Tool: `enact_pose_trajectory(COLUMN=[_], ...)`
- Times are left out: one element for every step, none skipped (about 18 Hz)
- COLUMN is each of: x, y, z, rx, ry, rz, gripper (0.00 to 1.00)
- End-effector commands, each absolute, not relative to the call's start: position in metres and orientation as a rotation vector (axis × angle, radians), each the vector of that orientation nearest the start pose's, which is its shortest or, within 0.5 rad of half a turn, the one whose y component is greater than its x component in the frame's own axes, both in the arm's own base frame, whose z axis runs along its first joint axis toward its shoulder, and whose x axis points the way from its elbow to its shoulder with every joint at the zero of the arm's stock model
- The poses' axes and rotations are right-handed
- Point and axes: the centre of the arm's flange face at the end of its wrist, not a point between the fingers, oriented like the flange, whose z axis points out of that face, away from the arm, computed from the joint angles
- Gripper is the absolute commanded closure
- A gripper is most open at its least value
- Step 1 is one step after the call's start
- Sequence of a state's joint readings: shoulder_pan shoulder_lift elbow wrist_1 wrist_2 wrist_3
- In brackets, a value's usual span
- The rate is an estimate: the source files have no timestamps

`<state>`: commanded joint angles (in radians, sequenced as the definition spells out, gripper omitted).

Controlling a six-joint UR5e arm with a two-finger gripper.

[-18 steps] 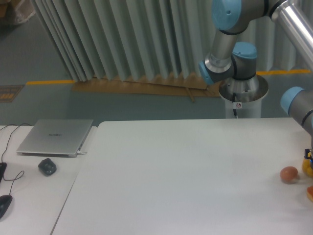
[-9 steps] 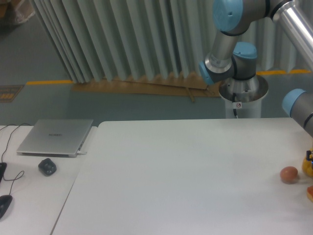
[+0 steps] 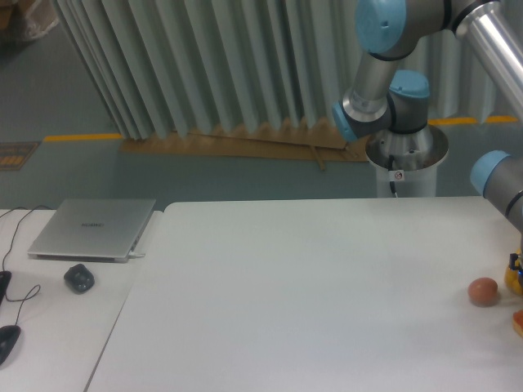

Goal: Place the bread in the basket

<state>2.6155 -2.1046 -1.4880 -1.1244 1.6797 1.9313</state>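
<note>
Bread (image 3: 518,321) sits at your surface's (image 3: 310,286) right edge, mostly cut off, just beside the egg-like ball (image 3: 483,291). Fingers are out of view, so their state can't be told.

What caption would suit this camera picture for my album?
Robot arm over a white table; egg-like ball and bread at its right edge, laptop on the left.

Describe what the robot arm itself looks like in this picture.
The arm has shiny silver tubes joined by round grey joints with light blue caps. It stands on a round silver base bearing a small white sticker with a red mark. The gripper is out of frame.
</note>
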Motion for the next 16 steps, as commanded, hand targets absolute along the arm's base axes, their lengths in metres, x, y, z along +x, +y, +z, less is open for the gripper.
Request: enact_pose_trajectory(x=[-0.516,-0.516,-0.515,-0.515,-0.515,-0.515,-0.514,-0.514,-0.514,-0.515,-0.514,-0.514,-0.514,-0.514,-0.514,-0.513], y=[0.441,0.442,0.442,0.442,0.442,0.441,0.442,0.442,0.442,0.441,0.441,0.441,0.441,0.441,0.441,0.441], z=[0.257,0.256,0.257,0.258,0.259,0.261,0.262,0.262,0.261,0.263,0.263,0.264,0.265,0.267,0.268,0.267], rx=[-2.936,-2.935,-2.934,-2.934,-2.934,-2.934,-2.931,-2.931,-2.931,-2.932,-2.930,-2.930,-2.930,-2.930,-2.930,-2.929], ry=[1.395,1.397,1.397,1.396,1.396,1.396,1.400,1.400,1.401,1.398,1.402,1.402,1.402,1.402,1.402,1.401], rz=[0.005,0.002,0.002,0.005,0.007,0.012,0.012,0.012,0.009,0.014,0.014,0.017,0.019,0.024,0.027,0.024], gripper=[0.22,0.24,0.26,0.29,0.31,0.36,0.41,0.44,0.46,0.46,0.47,0.48,0.49,0.51,0.52,0.53])
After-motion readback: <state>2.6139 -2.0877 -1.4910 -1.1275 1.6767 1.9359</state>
